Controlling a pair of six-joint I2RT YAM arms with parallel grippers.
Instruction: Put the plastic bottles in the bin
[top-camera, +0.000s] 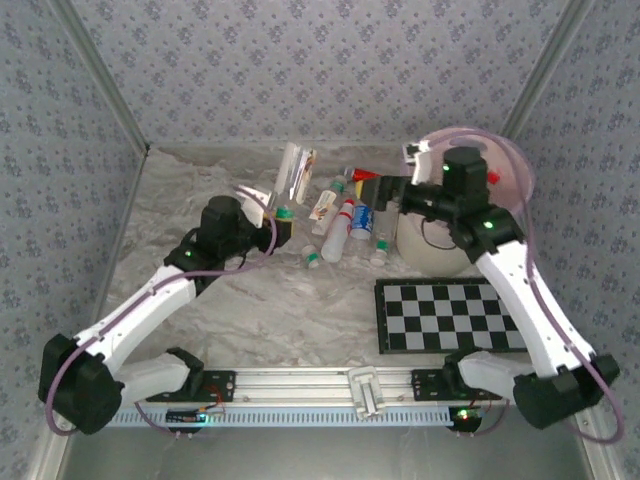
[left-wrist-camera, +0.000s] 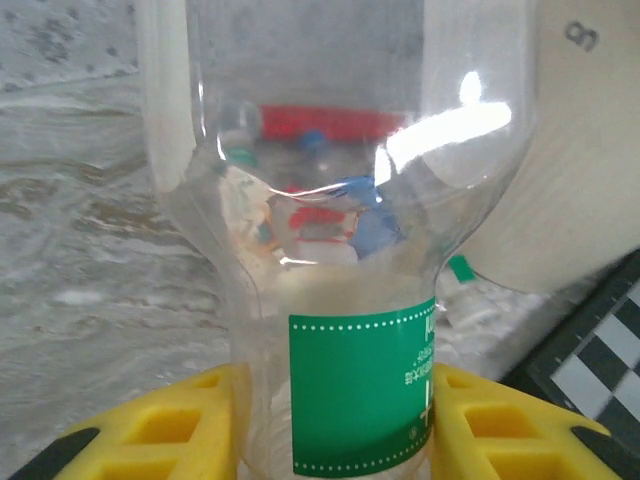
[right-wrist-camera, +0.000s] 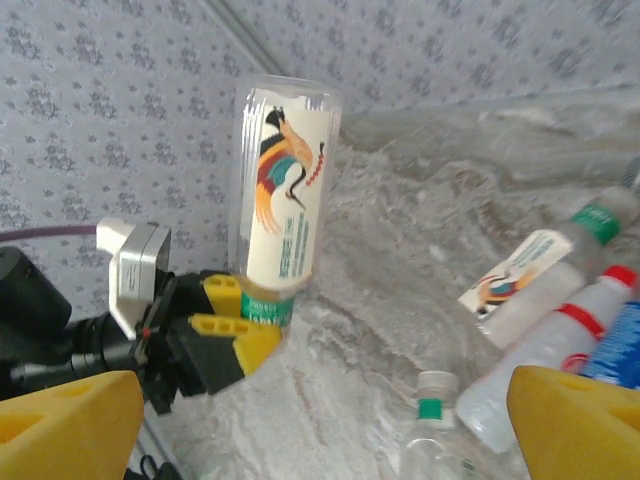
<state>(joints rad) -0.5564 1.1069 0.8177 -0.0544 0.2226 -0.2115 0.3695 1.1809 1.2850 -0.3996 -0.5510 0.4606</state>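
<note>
My left gripper is shut on a clear plastic bottle, its yellow fingers pressing the green neck label from both sides. Seen from the top, this gripper holds the bottle base-up above the table. The right wrist view shows the same held bottle with a bird label. My right gripper is open and holds nothing, hovering over loose bottles; from above this gripper is just left of the cream bin. Several bottles lie mid-table.
A black-and-white checkerboard lies in front of the bin. A red tube lies at the back of the bottle pile. A small white-capped bottle lies just below my right gripper. Patterned walls enclose the table.
</note>
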